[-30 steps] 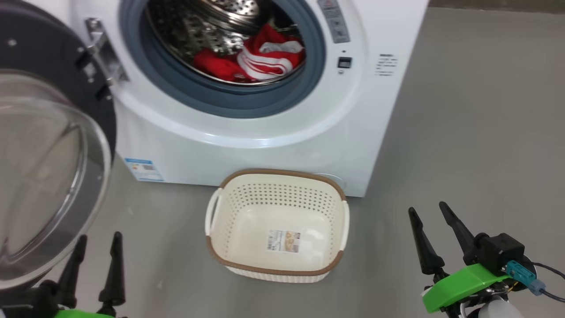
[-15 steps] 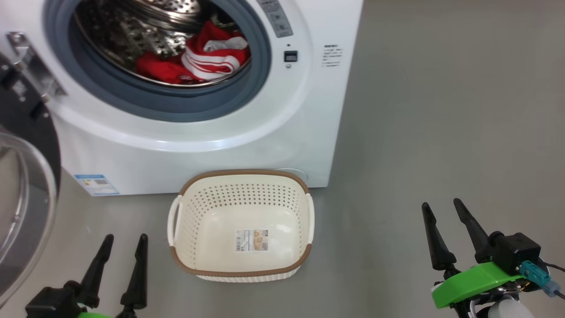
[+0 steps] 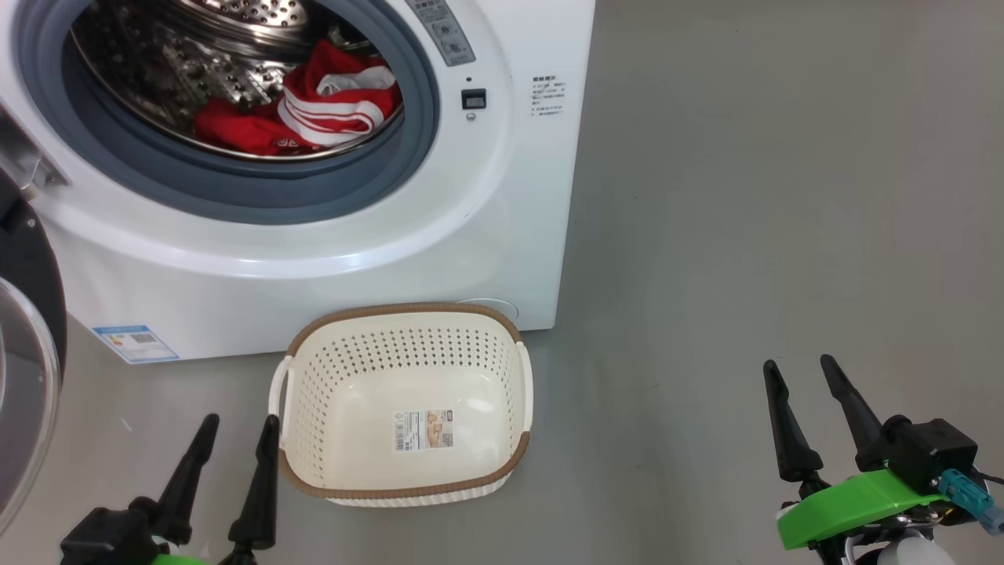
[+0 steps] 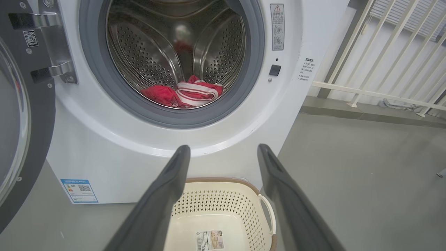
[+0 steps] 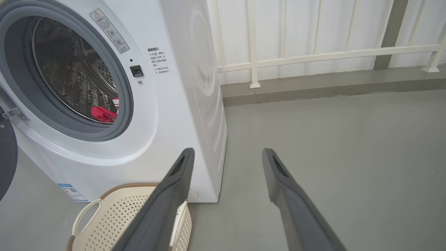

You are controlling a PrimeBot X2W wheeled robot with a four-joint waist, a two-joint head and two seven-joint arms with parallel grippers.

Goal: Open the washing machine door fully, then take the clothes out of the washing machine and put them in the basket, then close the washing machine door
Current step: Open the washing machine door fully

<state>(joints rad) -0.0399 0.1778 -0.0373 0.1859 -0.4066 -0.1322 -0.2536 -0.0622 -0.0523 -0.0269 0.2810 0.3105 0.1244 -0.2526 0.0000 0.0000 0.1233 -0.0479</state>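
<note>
The white washing machine (image 3: 329, 259) stands with its round door (image 3: 27, 369) swung open at the far left, black rim and glass bowl partly showing. Red clothes (image 3: 302, 110) with white stripes lie at the bottom of the steel drum, also the clothes (image 4: 181, 96) in the left wrist view. The cream basket (image 3: 314, 392) sits empty on the floor just before the machine. My left gripper (image 3: 239, 431) is open, low at the basket's left side. My right gripper (image 3: 800, 373) is open over bare floor, well right of the basket. Nothing lies between either pair of fingers.
Grey floor (image 3: 745, 196) spreads wide to the machine's right. A white railing (image 5: 313, 55) and a raised kerb run behind the machine's side. A blue label (image 3: 135, 344) marks the machine's lower left corner.
The head camera has swung to the right, so machine, door and basket slid left in the picture. Both grippers stay open and low as before.
</note>
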